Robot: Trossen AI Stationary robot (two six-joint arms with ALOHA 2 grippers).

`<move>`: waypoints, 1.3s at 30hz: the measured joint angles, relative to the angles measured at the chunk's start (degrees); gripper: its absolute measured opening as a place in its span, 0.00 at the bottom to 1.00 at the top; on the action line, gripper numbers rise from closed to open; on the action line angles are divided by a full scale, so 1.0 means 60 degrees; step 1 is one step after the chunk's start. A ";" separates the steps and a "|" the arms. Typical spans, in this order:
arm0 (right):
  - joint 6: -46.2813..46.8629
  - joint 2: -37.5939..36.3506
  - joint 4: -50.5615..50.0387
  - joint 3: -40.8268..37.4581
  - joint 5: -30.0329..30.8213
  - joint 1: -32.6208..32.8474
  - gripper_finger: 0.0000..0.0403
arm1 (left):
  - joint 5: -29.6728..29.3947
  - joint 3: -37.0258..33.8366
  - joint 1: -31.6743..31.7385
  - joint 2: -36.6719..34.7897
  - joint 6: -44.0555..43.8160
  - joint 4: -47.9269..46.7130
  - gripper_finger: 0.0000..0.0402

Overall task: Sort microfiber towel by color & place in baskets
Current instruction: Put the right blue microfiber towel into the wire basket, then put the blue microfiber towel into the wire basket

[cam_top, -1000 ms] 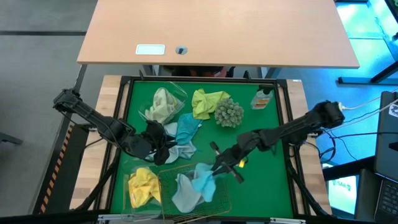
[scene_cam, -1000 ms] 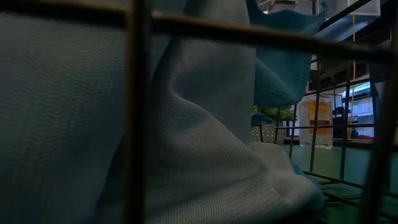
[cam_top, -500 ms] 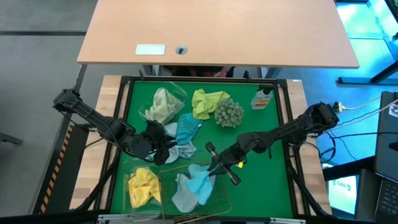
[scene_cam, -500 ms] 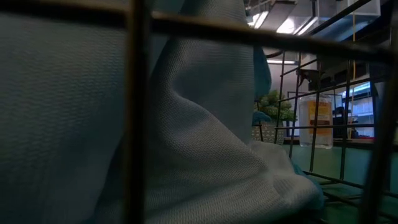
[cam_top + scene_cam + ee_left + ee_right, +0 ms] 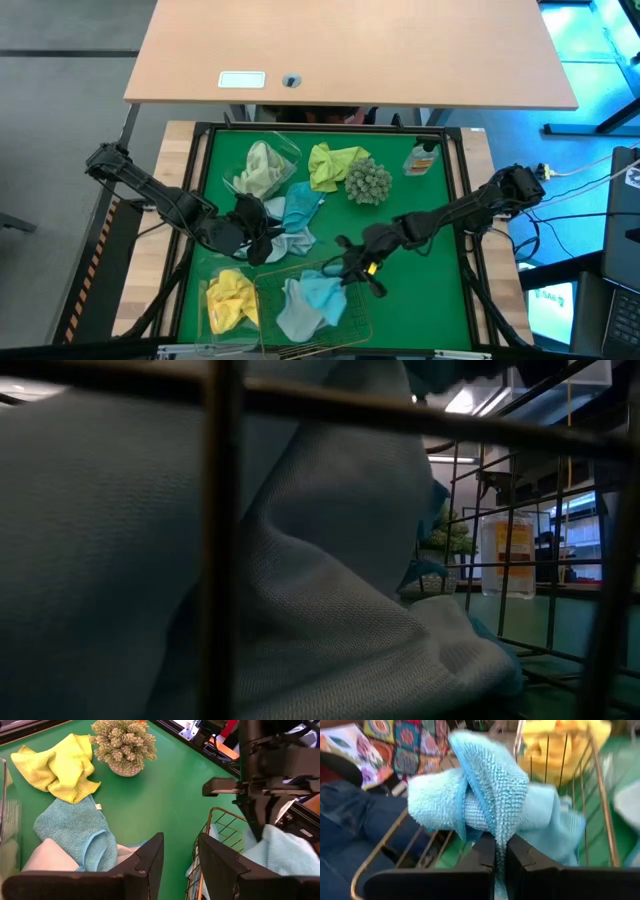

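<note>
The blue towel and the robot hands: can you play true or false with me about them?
1. The right gripper is pinching a light blue towel. True.
2. That towel hangs over the gold wire basket. True.
3. The spiky ball sits inside the basket. False: it stands on the green mat, beside a yellow towel.
4. The left gripper holds a yellow towel. False: its fingers are open and empty.

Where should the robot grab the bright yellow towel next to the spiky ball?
Probably the raised, crumpled fold in the middle of the bright yellow towel, coming straight down. It lies bunched on the green mat, so flat edges give little to pinch. Stay on the side away from the spiky ball, which touches it.
</note>
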 joint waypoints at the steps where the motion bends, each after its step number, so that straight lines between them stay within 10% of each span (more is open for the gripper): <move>1: 0.0000 0.0000 -0.0214 0.0000 0.0000 0.0000 0.03 | 0.0000 0.0000 0.0000 0.0000 0.0000 -0.0002 0.29; 11: -0.0004 0.0000 -0.0289 0.0000 0.0004 0.0000 0.07 | 0.0000 0.0004 0.0000 0.0000 0.0000 0.0000 0.29; 24: -0.0015 -0.0022 -0.0750 0.0444 0.0000 -0.0004 0.54 | 0.0010 0.0015 -0.0004 0.0155 0.0000 -0.0007 0.29; 39: -0.0371 -0.0029 -0.7838 0.4111 0.1272 -0.0055 0.63 | 0.0047 0.0015 0.0060 0.1336 0.0000 0.0000 0.29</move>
